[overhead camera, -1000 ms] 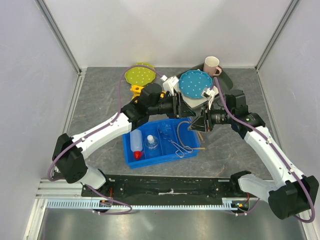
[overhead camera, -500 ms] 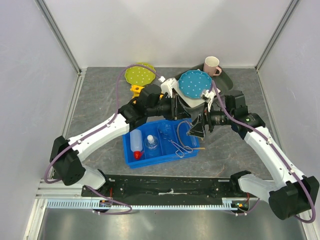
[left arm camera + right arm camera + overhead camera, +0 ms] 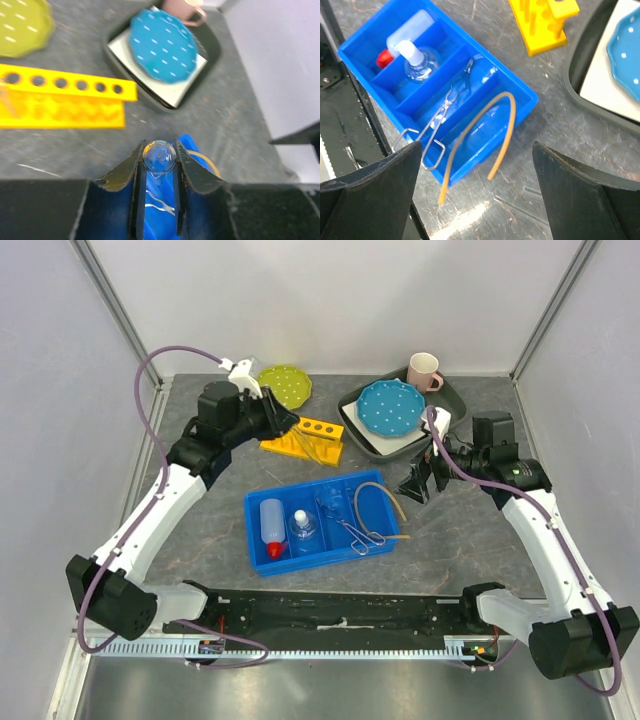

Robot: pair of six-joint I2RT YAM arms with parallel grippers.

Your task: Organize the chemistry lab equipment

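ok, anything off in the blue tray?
The tan rubber tubing loop is only half in the blue plastic tray: its bend lies inside, but both ends stick out over the rim onto the grey table. The thin metal tongs also overhang that rim with their ring handles. Nothing looks spilled or broken.

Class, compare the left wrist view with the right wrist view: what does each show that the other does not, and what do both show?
Only the left wrist view: a clear glass tube pinched in the left gripper, the yellow-green plate and the pink mug.
Only the right wrist view: the squeeze bottle and stoppered flask, lying in the blue bin's compartments.
Both: the yellow rack, the blue plate on its dark tray, the blue bin, the metal tongs and the tan tubing.
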